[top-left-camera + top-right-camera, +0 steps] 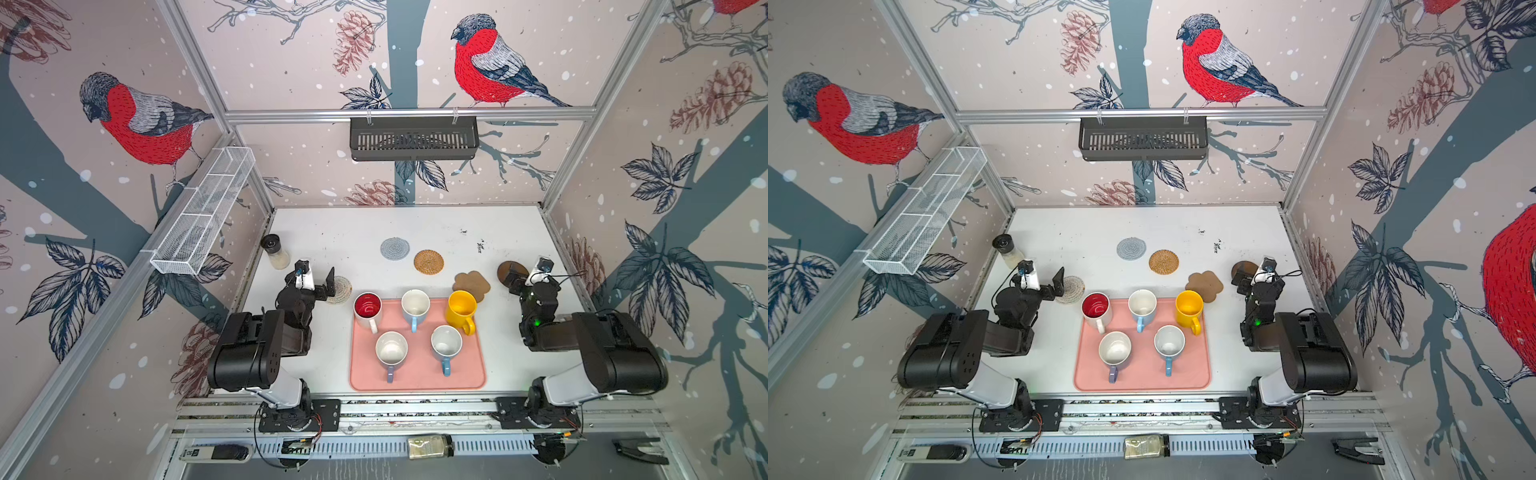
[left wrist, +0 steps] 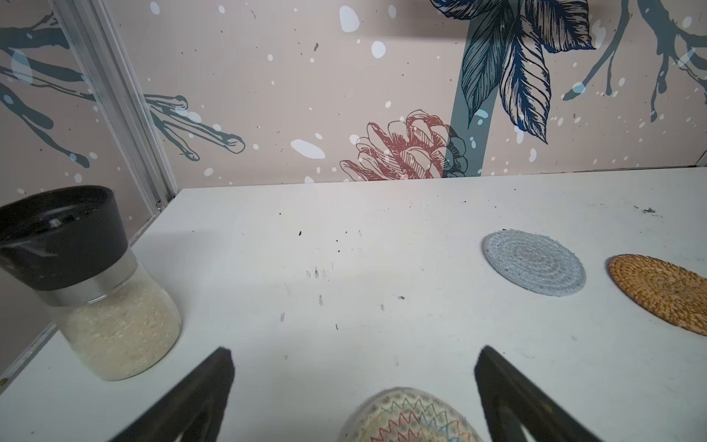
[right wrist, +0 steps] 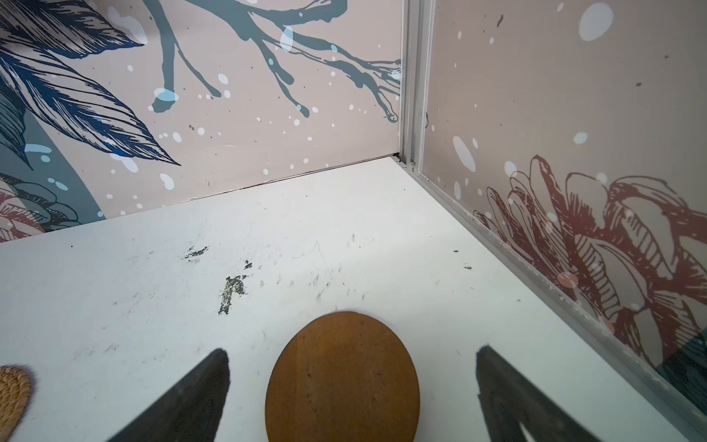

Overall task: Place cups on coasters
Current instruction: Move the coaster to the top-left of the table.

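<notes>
**Inspector:** Cups (image 1: pixel 1115 349), position?

**Assessor:** All five stand upright on the pink tray (image 1: pixel 415 380), at 6 o'clock of the table (image 1: pixel 332 232). The back row is the red-lined mug (image 1: pixel 367 309), a light blue mug (image 1: pixel 415 305) and the yellow mug (image 1: pixel 461 308). The front row is the lavender mug (image 1: pixel 391 351) and a second light blue mug (image 1: pixel 446 344). Handles lie toward 6 o'clock, the red-lined and yellow ones nearer 5.

**Inspector:** Arms?

**Assessor:** Both are folded low, forearms reaching toward 12. The left gripper (image 2: pixel 355 356) sits at 9 o'clock of the tray, fingers spread wide and empty, with the beige coaster (image 2: pixel 411 417) between them. The right gripper (image 3: pixel 354 354) at 3 o'clock is likewise spread and empty, with the wooden disc (image 3: pixel 342 379) between its fingers. Whether it touches the disc I cannot tell.

**Inspector:** View differences?

**Assessor:** The mugs appear in both top views only. The grey-blue coaster (image 1: pixel 395 248), rattan coaster (image 1: pixel 429 262) and cork flower (image 1: pixel 471 284) lie bare from 12 to 1 o'clock of the tray. Only the left wrist view shows the beige coaster's coloured zigzags and the jar's (image 2: pixel 95 298) pale grains.
</notes>
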You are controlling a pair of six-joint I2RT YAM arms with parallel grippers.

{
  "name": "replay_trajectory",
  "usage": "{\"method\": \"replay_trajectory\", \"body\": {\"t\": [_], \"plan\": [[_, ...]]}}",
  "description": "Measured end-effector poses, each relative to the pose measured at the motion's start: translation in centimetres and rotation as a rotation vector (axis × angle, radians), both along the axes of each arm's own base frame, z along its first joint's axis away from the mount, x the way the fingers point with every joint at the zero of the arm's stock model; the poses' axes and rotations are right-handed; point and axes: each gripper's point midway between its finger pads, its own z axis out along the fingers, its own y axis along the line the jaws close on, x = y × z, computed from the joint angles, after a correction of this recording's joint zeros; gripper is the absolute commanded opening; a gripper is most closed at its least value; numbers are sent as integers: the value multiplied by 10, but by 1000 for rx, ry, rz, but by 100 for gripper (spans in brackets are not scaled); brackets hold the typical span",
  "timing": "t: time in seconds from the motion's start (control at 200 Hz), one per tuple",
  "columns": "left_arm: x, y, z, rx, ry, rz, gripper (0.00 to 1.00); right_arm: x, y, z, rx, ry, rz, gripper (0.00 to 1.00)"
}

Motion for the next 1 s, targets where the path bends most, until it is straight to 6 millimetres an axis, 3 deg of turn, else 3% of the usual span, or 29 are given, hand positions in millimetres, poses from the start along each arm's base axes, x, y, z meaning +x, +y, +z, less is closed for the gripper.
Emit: {"method": "replay_trajectory", "body": {"t": [0.996], "plan": [[7,6,-2,5,22,49,99,3,-1,2,8,-5,23,100]]}}
